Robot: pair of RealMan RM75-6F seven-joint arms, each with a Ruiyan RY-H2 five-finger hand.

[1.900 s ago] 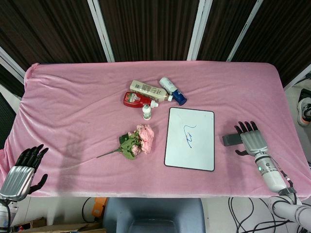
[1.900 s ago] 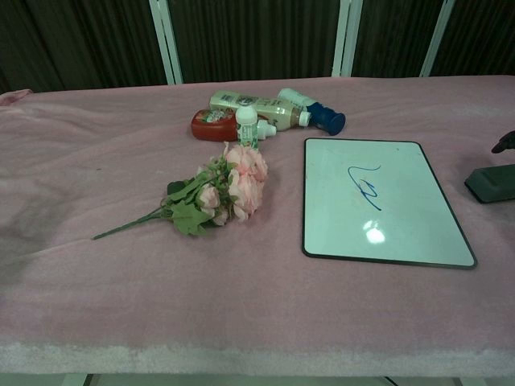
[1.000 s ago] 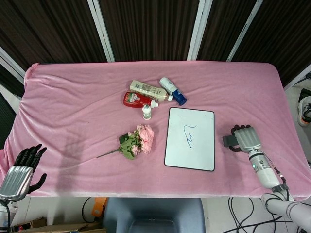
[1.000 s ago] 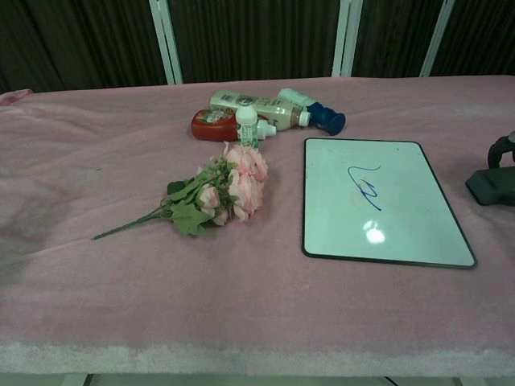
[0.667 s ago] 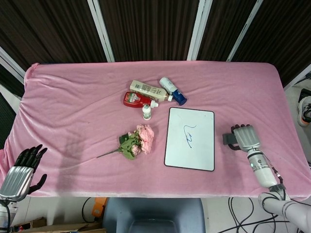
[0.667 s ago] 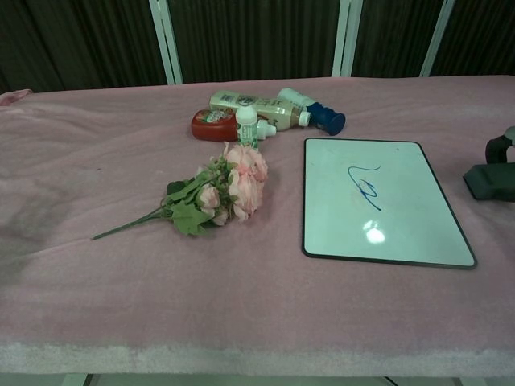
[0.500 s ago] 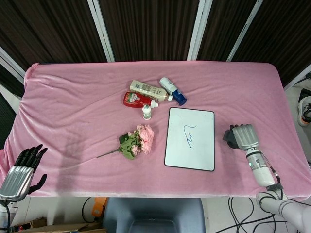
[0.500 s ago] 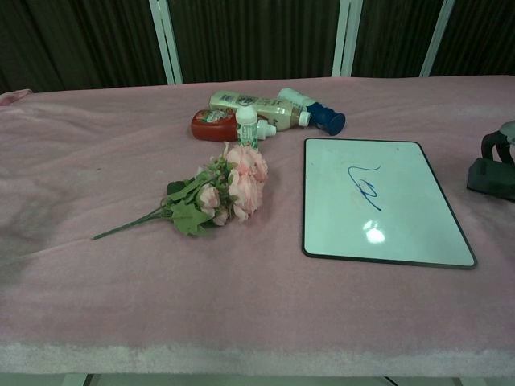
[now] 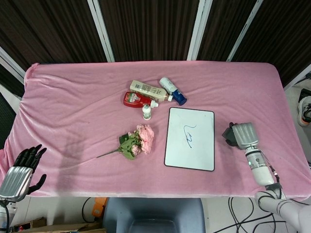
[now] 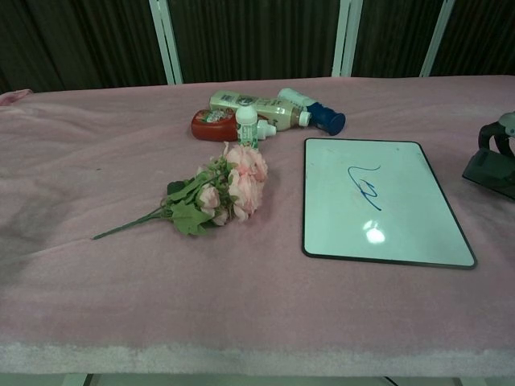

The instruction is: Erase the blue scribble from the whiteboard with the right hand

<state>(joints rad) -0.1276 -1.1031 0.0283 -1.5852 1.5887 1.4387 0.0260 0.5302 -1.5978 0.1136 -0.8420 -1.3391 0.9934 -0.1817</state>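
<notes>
The whiteboard lies flat on the pink cloth, right of centre, with a small blue scribble near its middle. Just right of the board, my right hand grips the dark grey eraser, which is tilted and lifted off the cloth. Only the edge of this hand shows in the chest view. My left hand hangs off the table's front left corner, fingers apart, holding nothing.
A bunch of pink flowers lies left of the board. Behind the board lie a cream bottle, a red bottle, a white and blue bottle and a small upright white bottle.
My right hand closed its fingers over the eraser, then raised and tilted it off the cloth, shifting slightly toward the board. The left hand stayed put.
</notes>
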